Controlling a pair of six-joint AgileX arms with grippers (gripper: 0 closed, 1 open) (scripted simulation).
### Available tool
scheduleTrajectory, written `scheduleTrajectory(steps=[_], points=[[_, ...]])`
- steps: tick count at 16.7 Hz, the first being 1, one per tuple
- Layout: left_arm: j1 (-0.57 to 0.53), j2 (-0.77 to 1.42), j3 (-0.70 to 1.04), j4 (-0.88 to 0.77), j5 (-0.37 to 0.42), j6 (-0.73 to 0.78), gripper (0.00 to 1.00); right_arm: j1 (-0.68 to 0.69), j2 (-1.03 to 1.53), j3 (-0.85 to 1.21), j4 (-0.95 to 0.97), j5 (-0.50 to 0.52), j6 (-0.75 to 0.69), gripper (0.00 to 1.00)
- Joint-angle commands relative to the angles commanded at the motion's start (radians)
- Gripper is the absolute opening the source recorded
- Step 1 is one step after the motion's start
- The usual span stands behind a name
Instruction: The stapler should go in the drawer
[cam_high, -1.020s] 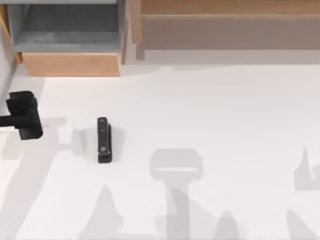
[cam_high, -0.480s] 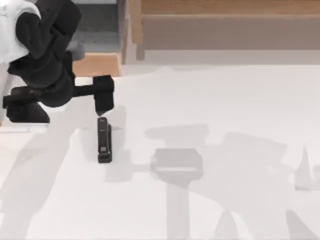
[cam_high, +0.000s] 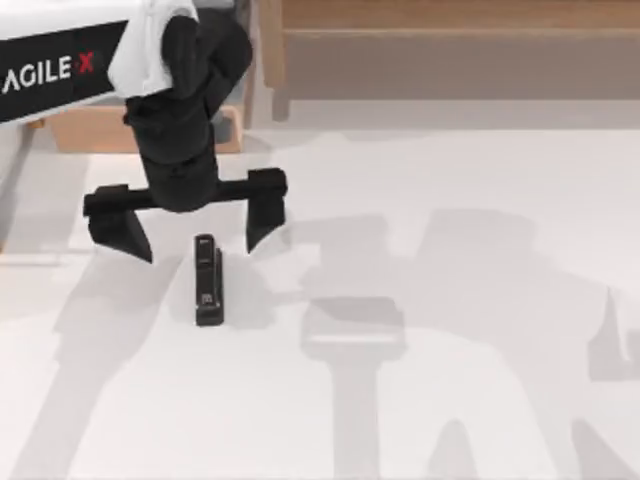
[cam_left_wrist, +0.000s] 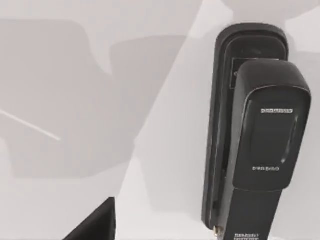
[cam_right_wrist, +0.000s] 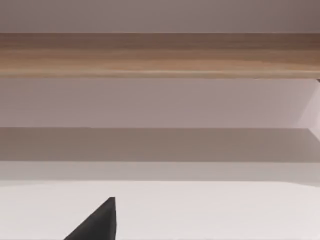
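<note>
Top view: stapler (cam_high: 207, 280) lies flat on the white table (cam_high: 450, 300), left of centre, long axis running toward/away from the drawer (cam_high: 100, 128) at the far left edge; which end is the head, cannot tell. Left gripper (cam_high: 190, 240) hovers just over its far end, fingers (cam_high: 265, 210) spread wide, straddling w/o contact. Left wrist view: stapler (cam_left_wrist: 252, 140) close up, lengthwise. Right wrist view: wood furniture panel (cam_right_wrist: 160, 55).

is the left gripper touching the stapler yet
Apart. In the top view the left gripper is open, its fingers on either side of the far end of the stapler, white table visible between them.
</note>
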Motion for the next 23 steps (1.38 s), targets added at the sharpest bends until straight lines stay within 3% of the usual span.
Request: scheduleTrajectory(steps=[6,12,16,23], points=[[0.004,0.002,-0.003,0.005,0.000,0.001,1.00,0.000,0.000,0.000,0.000,0.000,0.000,1.00],[0.001,0.063,-0.098,0.163,0.001,0.002,1.00,0.000,0.000,0.000,0.000,0.000,0.000,1.00],[0.001,0.068,-0.104,0.171,0.001,0.001,1.00,0.000,0.000,0.000,0.000,0.000,0.000,1.00],[0.001,0.068,-0.104,0.171,0.001,0.001,0.47,0.000,0.000,0.000,0.000,0.000,0.000,1.00]])
